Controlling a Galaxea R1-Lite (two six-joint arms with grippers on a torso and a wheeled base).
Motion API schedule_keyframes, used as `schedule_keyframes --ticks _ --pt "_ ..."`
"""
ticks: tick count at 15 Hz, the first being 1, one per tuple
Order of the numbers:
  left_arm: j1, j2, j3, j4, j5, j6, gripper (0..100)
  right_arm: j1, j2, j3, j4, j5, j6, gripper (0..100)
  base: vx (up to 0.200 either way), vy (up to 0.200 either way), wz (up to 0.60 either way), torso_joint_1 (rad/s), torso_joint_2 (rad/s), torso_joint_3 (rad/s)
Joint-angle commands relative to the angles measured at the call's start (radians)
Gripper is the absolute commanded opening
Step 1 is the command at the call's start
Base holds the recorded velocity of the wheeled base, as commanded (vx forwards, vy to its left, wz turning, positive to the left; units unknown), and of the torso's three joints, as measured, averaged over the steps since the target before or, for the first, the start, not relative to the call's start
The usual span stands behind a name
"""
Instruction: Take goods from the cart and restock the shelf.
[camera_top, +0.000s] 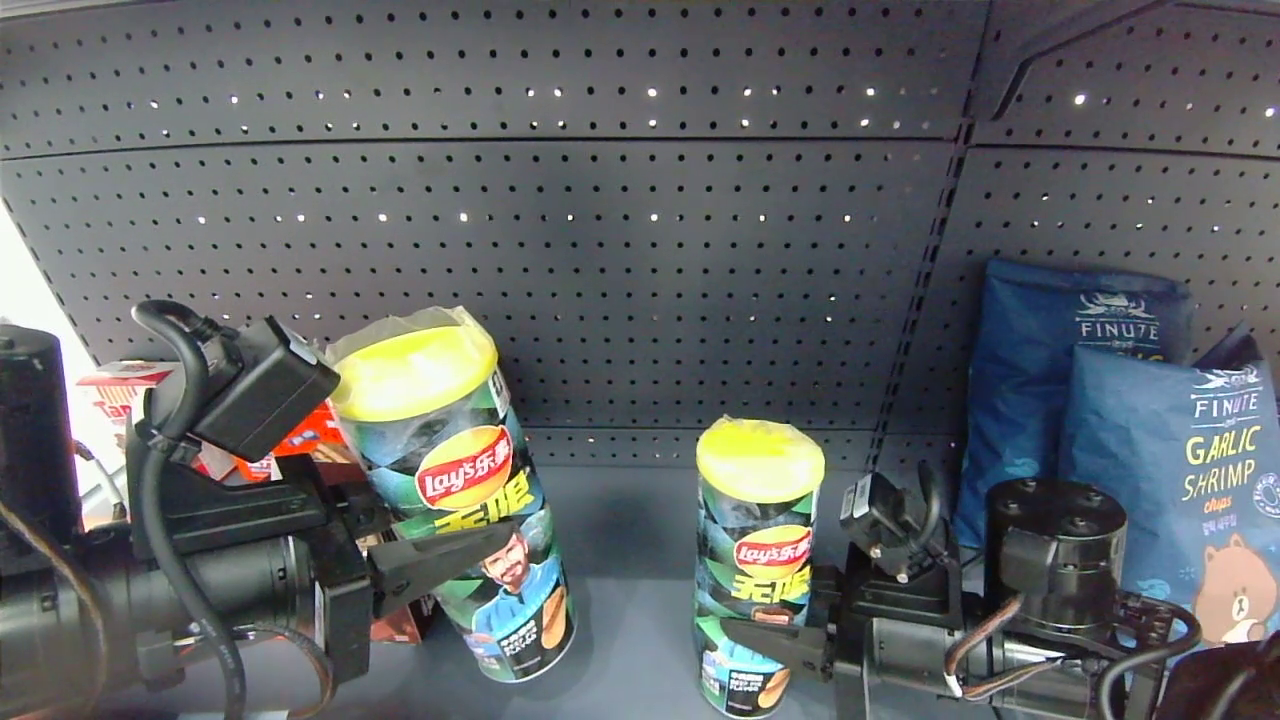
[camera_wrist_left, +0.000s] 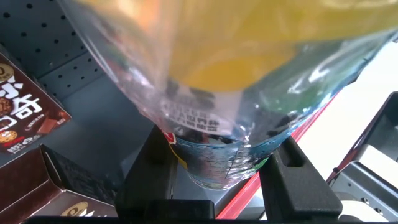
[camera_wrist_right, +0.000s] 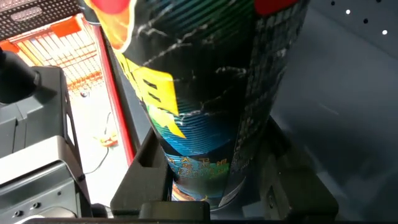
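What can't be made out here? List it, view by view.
Right wrist view: multicoloured yellow-lidded chip can on the right, base hidden by the right gripper.
Left wrist view: matching left chip can, top blurred against the lens.
Head view: red-and-white cartons, mostly behind the left arm.
Head view: rear blue snack bag, partly covered by the front blue bag.

chip cans (camera_top: 470, 500) yellow lids, green-black | bags (camera_top: 1180, 480) blue | pegboard (camera_top: 600, 250) dark grey

Shelf floor (camera_top: 630, 570) lies open between tilted can (camera_top: 455, 490) and upright can (camera_top: 757, 560); blue bags (camera_top: 1160, 470) wall the right
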Motion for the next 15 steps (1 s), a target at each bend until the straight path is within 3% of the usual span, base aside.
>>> schedule_keyframes --ticks 1,2,10,15 --pt "0.001 0.0 0.0 -0.001 0.0 0.0 0 0.001 0.015 -0.003 0.002 0.0 -0.001 0 0.0 0.0 0.0 0.0 0.0 0.0" --pt "0.001 0.0 0.0 -0.001 0.0 0.0 0 0.001 0.02 -0.002 0.002 0.0 -0.003 100 0.0 0.0 0.0 0.0 0.0 0.0" --pt "0.001 -0.001 0.002 -0.001 0.0 0.0 0 -0.002 -0.026 0.038 0.002 -0.004 -0.004 100 0.0 0.0 0.0 0.0 0.0 0.0" --pt "0.001 -0.009 0.02 -0.001 0.0 0.0 0 -0.01 -0.256 0.21 0.002 -0.004 -0.007 100 0.0 0.0 0.0 0.0 0.0 0.0"
